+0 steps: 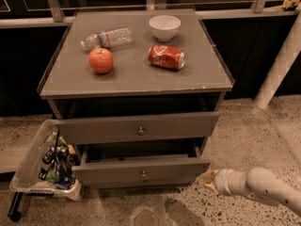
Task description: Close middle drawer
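Observation:
The middle drawer (141, 172) is the lower, shallow grey drawer with a small brass knob (143, 174). It stands partly pulled out of the grey cabinet, and a strip of its dark inside shows above its front. The taller-fronted knobbed drawer (138, 127) above it also sticks out a little. My gripper (206, 179) is at the end of the white arm (256, 187) that comes in from the bottom right. Its yellowish tip is right beside the right end of the middle drawer's front, at about the same height.
On the cabinet top (136, 76) lie a plastic bottle (107, 37), a red apple (101, 60), a red soda can (166, 57) and a white bowl (164, 27). A clear bin (35, 159) of snack packets stands on the floor at the left. A white post (280, 62) leans at the right.

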Available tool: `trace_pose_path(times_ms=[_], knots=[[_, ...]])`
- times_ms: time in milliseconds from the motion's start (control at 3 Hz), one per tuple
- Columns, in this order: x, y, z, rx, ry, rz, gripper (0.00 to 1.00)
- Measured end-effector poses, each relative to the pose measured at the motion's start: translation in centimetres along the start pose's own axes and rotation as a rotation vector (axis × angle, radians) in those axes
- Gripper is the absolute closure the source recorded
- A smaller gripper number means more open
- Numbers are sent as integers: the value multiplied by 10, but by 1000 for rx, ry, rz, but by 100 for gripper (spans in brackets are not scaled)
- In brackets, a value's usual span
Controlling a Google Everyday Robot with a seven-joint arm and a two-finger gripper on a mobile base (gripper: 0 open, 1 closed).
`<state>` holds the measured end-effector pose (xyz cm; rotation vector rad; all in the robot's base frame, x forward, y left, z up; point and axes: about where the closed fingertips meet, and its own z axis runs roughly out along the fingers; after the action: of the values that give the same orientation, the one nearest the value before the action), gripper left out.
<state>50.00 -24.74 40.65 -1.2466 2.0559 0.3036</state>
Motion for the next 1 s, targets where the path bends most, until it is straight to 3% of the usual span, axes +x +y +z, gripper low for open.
trace_pose_path(times_ms=[333, 667, 1000], knots=[[-3, 42, 31, -97, 21, -10, 100], [-20, 64, 69, -172, 53, -81, 100], [-51, 45, 96, -173, 98, -188, 100]])
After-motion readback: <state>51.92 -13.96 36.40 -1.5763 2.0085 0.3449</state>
